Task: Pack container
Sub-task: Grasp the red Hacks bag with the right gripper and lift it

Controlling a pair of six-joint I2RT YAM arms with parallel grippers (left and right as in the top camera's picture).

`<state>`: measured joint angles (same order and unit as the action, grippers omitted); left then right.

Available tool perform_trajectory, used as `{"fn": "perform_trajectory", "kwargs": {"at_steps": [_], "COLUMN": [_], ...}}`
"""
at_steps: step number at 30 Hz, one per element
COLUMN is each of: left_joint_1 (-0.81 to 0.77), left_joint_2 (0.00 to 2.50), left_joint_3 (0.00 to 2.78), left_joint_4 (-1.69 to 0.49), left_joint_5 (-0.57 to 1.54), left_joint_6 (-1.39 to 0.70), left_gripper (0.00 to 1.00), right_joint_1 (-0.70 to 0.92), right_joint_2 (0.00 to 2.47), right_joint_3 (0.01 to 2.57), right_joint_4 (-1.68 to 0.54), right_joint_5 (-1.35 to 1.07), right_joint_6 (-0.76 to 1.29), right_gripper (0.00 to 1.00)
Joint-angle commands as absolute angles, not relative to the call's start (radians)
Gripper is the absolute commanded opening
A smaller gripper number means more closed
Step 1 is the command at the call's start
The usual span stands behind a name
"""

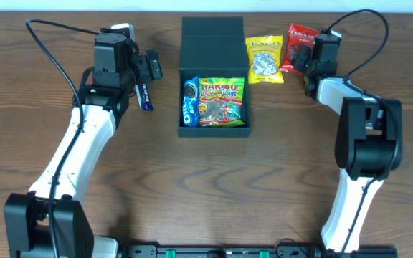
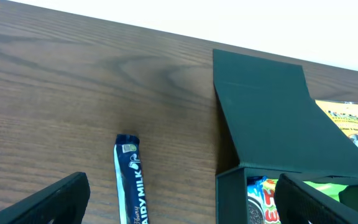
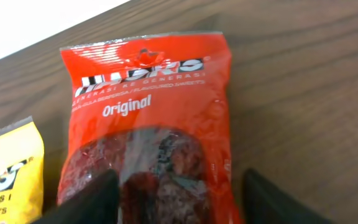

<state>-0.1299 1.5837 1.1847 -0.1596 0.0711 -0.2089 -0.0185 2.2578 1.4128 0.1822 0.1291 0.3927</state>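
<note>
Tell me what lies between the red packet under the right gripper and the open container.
The yellow packet lies flat between the red packet and the container; a lifted carry should clear it.

Lighting bright, even, diffuse from overhead. Shadows faint and soft-edged on the brown wood-grain table [image 1: 278, 179], slightly darker beside the dark teal-green square box [image 2: 260, 93]. Beyond the table edge, wrist views burn out white. Glossy red snack packet [image 3: 148, 124] shows mild sheen; its print slightly soft.

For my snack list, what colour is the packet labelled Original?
The packet is red with white lettering, clearest in the right wrist view.
</note>
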Motion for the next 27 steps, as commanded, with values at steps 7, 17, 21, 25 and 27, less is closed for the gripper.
{"fn": "perform_trajectory", "kwargs": {"at_steps": [7,17,21,25,27], "left_joint_1": [-0.126,-0.126,-0.124,-0.115,-0.106], "left_joint_2": [1.572,1.572,1.572,1.561,1.552], "left_joint_3": [1.204,1.204,1.204,1.204,1.204], "left_joint_4": [-0.161,-0.16,-0.147,-0.09,-0.065], "left_joint_5": [0.071,0.07,0.067,0.067,0.067], "left_joint_6": [-0.202,-0.155,-0.153,-0.152,-0.152], "left_gripper": [0.96,0.96,0.98,0.95,0.95], "right_joint_1": [-0.02,-0.019,-0.019,-0.018,-0.018], "right_joint_2": [2.276,2.117,2.005,1.874,1.831], "right_joint_3": [1.423,1.423,1.423,1.423,1.423], "right_joint_4": [0.1,-0.098,-0.15,-0.202,-0.22], "right_joint_5": [0.118,0.062,0.042,-0.062,-0.105], "right_joint_6": [0.408,0.289,0.208,0.118,0.105], "right_gripper": [0.01,0.01,0.01,0.01,0.01]}}
